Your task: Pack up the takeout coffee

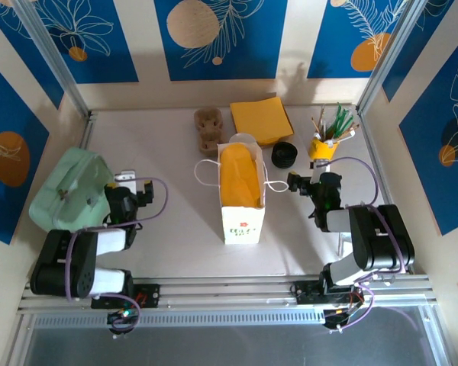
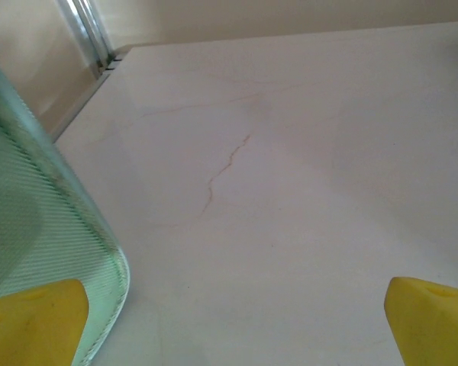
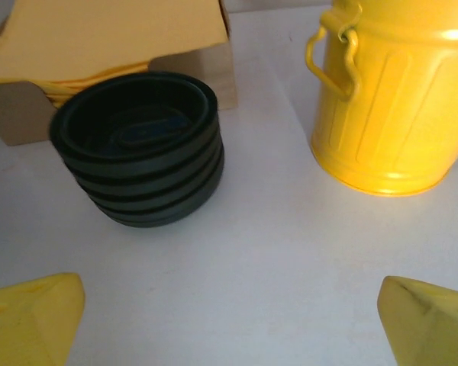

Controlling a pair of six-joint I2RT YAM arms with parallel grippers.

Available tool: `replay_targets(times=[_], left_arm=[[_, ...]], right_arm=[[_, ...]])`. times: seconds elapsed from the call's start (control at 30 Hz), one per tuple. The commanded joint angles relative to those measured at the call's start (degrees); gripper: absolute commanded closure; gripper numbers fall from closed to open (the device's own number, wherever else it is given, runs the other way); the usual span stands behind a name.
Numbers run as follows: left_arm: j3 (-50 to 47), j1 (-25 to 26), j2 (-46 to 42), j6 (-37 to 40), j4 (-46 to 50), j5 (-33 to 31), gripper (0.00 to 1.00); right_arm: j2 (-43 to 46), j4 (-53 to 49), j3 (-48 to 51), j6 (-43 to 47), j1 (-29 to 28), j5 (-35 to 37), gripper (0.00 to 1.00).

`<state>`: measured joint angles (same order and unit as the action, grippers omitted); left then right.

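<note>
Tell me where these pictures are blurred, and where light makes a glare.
Right wrist view: the yellow fingers at the bottom corners are soft, the black lids fairly sharp, and a glare spot sits on the yellow bucket. Left wrist view: the fingers are out of focus, the green bag fairly sharp. Top view: light is even on the table, without glare.

A paper bag point(image 1: 242, 221) hides most of a white cup point(image 1: 243, 139); the left pincer point(image 2: 237, 332) is wholly inside the frame.
</note>
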<state>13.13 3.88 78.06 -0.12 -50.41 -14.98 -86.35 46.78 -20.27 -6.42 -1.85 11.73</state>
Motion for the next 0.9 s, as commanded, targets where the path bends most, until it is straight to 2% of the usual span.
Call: replay_targets(times=[0.0, 0.1, 0.13, 0.17, 0.2, 0.87], left_arm=[[1.87, -0.98, 5.32, -0.75, -9.81, 6.47, 0.01], [2.91, -0.98, 12.75, 0.39, -15.43, 8.76, 0.01], [3.64, -0.98, 12.22, 0.66, -14.07, 9.54, 0.01], [5.25, -0.98, 10.39, 0.23, -7.30, 9.33, 0.01], [6.59, -1.00, 10.79, 0.12, -5.21, 8.89, 0.01], [7.00, -0.63, 11.58, 0.87, -5.93, 8.92, 0.01]], right_arm=[[-0.94, 0.43, -3.11, 0.18, 1.12, -3.28, 0.01], [-0.93, 0.39, -3.21, 0.04, 1.41, -4.00, 0.01], [-0.83, 0.25, -3.16, 0.16, 1.24, -3.80, 0.01], [-0.84, 0.32, -3.15, 0.09, 1.30, -3.89, 0.01], [-0.84, 0.24, -3.24, 0.09, 1.32, -3.90, 0.01], [-0.93, -0.11, -3.35, 0.18, 1.25, -3.99, 0.01]])
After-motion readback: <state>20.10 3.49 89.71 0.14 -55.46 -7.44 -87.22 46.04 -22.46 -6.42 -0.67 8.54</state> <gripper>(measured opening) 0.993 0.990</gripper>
